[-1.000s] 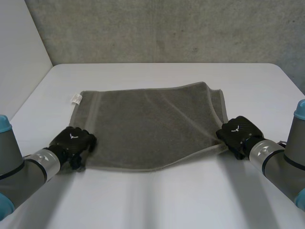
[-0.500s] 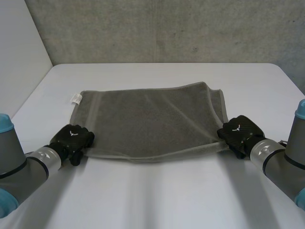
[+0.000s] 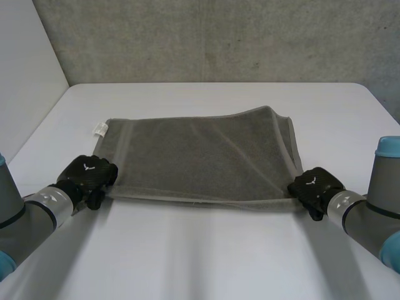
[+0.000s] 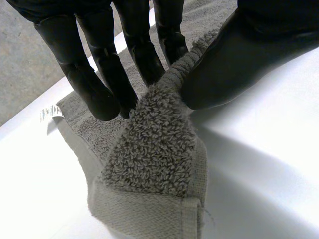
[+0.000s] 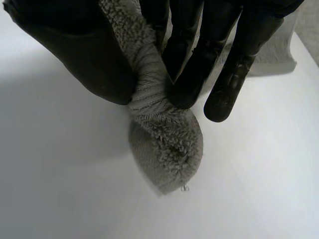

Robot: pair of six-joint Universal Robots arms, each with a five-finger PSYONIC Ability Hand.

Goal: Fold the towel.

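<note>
The near corners of the grey, looped-pile towel are being pinched between thumb and fingers by the left hand and right hand. Its far part is lying on the smooth white table, with a white label at the far left corner.

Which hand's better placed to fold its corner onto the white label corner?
Left: the left hand pinches the towel at its near corner, on the label side; the right hand pinches the opposite near corner.

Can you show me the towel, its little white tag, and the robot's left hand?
towel [image 3: 200, 156], head view, middle of the grey cloth.
white tag [image 3: 99, 129], head view, middle of the tag at the towel's far corner.
left robot hand [image 3: 91, 173], head view, back of the hand.
</note>
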